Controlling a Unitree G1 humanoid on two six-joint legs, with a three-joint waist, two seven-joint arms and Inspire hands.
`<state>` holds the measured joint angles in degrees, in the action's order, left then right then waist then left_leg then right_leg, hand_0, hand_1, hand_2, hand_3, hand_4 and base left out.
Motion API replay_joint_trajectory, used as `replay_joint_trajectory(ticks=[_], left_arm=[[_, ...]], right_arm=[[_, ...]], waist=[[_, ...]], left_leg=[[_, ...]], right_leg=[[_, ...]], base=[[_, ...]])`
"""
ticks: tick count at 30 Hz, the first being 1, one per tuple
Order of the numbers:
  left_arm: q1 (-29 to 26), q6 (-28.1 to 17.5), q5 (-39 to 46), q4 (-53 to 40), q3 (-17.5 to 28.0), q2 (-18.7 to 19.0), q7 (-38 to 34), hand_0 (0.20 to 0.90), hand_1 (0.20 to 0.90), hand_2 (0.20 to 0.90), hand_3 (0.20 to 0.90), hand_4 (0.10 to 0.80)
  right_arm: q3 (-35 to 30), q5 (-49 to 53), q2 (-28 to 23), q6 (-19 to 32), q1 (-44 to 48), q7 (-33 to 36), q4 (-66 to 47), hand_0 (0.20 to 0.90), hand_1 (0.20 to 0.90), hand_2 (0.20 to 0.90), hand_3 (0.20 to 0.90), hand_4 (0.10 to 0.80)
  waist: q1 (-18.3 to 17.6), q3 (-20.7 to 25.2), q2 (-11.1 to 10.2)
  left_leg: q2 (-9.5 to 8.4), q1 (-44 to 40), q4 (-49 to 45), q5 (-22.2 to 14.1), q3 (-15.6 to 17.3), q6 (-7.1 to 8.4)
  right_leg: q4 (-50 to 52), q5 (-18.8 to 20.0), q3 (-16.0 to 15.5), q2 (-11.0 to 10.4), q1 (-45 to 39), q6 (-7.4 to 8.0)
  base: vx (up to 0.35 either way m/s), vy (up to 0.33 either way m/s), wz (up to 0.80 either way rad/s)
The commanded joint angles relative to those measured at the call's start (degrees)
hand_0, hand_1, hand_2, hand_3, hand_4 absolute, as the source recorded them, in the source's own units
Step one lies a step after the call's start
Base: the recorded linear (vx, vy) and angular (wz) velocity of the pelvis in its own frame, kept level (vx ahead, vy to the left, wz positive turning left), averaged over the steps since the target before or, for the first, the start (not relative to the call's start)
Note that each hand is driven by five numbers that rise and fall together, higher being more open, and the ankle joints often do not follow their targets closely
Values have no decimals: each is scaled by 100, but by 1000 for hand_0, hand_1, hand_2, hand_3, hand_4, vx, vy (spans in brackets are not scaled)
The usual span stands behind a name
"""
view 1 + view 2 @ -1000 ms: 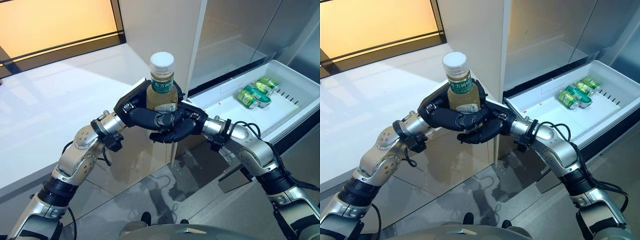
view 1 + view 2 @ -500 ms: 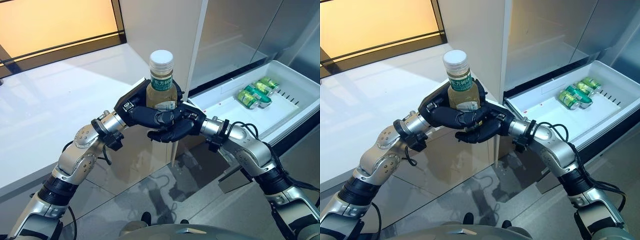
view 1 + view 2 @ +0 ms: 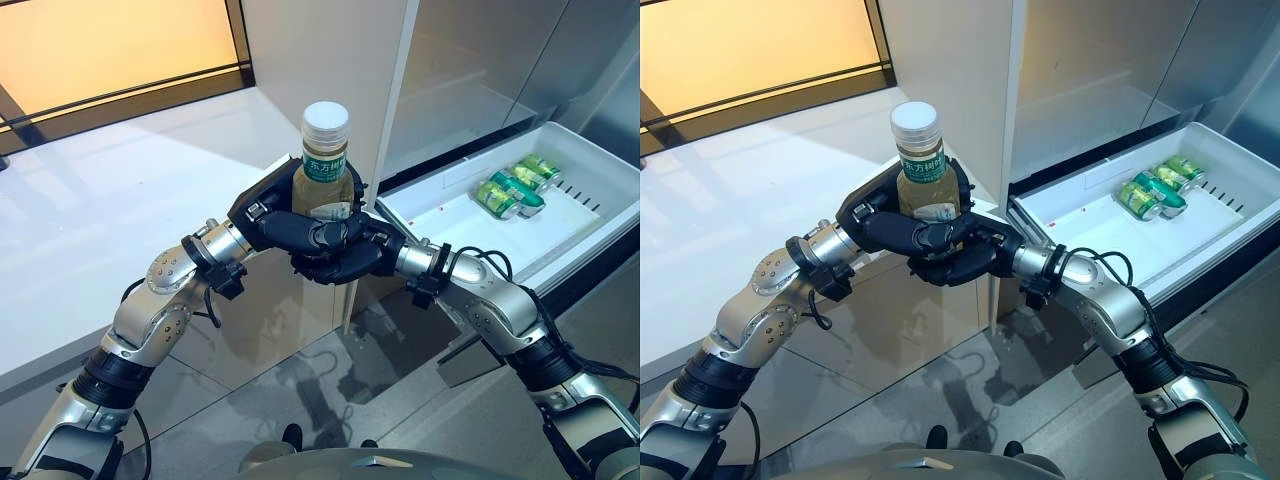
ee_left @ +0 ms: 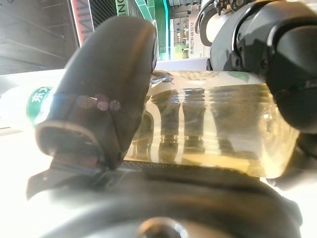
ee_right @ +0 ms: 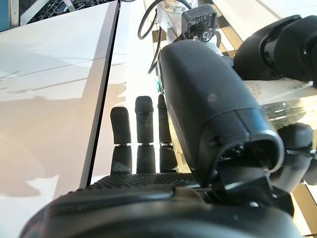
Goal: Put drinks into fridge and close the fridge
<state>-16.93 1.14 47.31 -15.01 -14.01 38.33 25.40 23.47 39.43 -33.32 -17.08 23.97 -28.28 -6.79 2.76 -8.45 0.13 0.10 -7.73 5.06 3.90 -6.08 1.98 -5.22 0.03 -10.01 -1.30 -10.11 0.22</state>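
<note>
- Left hand [image 3: 275, 215]: fingers curled round the lower body of the bottle [image 3: 323, 178]; the left wrist view shows the thumb lying across the clear wall with fingers visible through the liquid on the far side.
- Right hand [image 3: 345, 255]: sits just under and against the left hand at the bottle's base. Its wrist view shows the fingers straight and side by side, thumb alongside; not wrapped round anything I can make out. It is closing into a grip.
- Bottle: upright, held in the air in front of the counter [image 3: 110, 210], white cap on top, green label band at the neck, pale yellow liquid filling most of the body.
- Handling judgement: nearly full, so moderately heavy for one hand; thin clear plastic, likely to give under a hard squeeze; smooth wall could slip. Best hold is mid-body below the label, with the base supported.
- Beyond: open fridge drawer [image 3: 585, 235], well apart to the right, with green cans [image 3: 515, 185] lying in it.
</note>
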Motion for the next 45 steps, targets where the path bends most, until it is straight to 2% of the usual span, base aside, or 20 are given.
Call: replay_joint_trajectory(ticks=[1,7,8,9,25,31,37,45], left_arm=[[-955,-530,758,-346,-76,-379,301,300,300,300,200,100],[-947,-632,669,-317,-40,-357,176,300,300,300,200,100],[-935,-657,646,-312,1,-333,127,335,335,335,241,141],[-928,-671,631,-309,33,-323,83,900,900,900,900,800],[-844,-908,478,-241,250,-269,-123,900,900,900,900,800],[-652,-966,310,-149,542,-152,-280,900,900,900,900,800],[-280,-862,228,-85,881,-32,-258,900,900,900,900,800],[441,-741,245,-6,1361,-142,-91,900,900,900,900,800]], right_arm=[[-176,659,425,641,995,103,-190,300,300,300,200,100],[-221,649,384,692,980,96,-153,300,300,300,200,100],[-245,635,377,687,958,93,-161,300,300,300,200,100],[-265,636,361,679,946,105,-173,300,300,300,200,100],[-423,481,317,836,945,197,-146,300,300,300,200,100],[-634,442,234,1034,897,280,-251,300,300,300,200,100],[-927,445,46,1256,865,390,-442,300,300,300,200,100],[-1453,355,-158,1578,642,424,-776,300,300,300,200,100]], waist=[[-23,717,-161],[-30,724,-161],[-28,728,-163],[-26,729,-167],[-6,721,-162],[23,728,-169],[50,729,-167],[94,718,-170]], left_leg=[[-297,-79,-6,-489,164,-264],[-293,-78,-6,-488,175,-262],[-290,-77,-6,-486,179,-260],[-290,-75,-6,-485,176,-261],[-293,-64,-6,-476,139,-245],[-294,-48,-6,-469,117,-247],[-291,-22,-6,-458,111,-246],[-293,5,-6,-457,73,-251]], right_leg=[[165,62,179,-128,146,332],[156,68,179,-125,144,332],[155,71,176,-125,146,332],[152,73,173,-125,145,332],[151,72,147,-119,144,328],[140,79,141,-116,147,325],[127,83,137,-109,159,323],[113,87,135,-100,169,324]], base=[[0,0,0],[0,0,0],[0,0,0],[0,0,0],[0,0,0],[0,0,0],[0,0,0],[-21,-1,0]])
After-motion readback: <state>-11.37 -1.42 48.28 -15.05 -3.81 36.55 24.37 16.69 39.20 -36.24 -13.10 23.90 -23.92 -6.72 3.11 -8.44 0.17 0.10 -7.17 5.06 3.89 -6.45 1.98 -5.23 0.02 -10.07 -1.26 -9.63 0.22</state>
